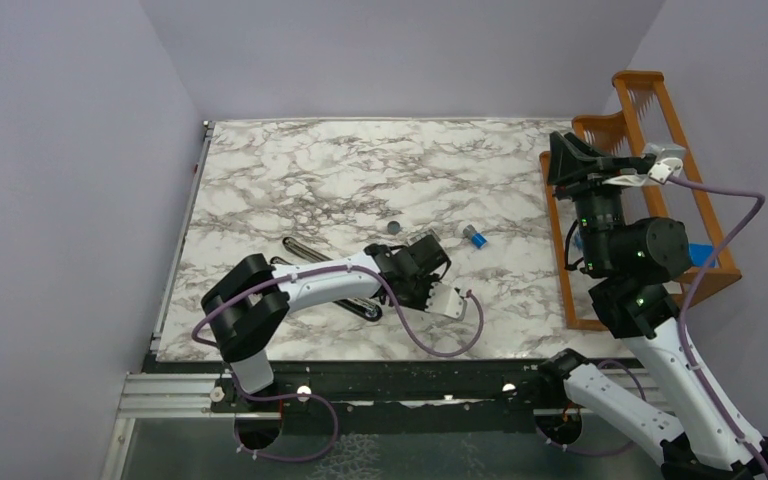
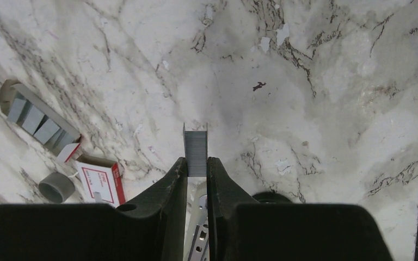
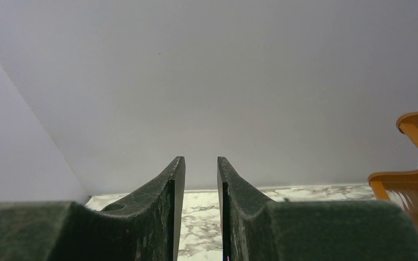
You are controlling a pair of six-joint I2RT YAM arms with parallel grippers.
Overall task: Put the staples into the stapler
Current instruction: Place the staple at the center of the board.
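Observation:
My left gripper [image 2: 196,159] is shut on a short silvery-grey strip of staples [image 2: 195,145] that sticks out past the fingertips, above the marble table. Between the fingers, lower down, part of the stapler's metal channel [image 2: 200,239] shows. In the top view the left gripper [image 1: 422,262] hangs over the open black stapler [image 1: 300,250]. The white-and-red staple box [image 2: 100,182] and its tray of more strips [image 2: 38,117] lie just beyond the left gripper. My right gripper [image 3: 200,160] is raised at the right, narrowly open and empty.
A small dark disc [image 1: 393,227] and a blue-and-white cylinder [image 1: 475,237] lie just beyond the left gripper. A small grey cylinder [image 2: 57,187] stands by the box. A wooden rack [image 1: 660,180] stands along the table's right edge, under the right arm.

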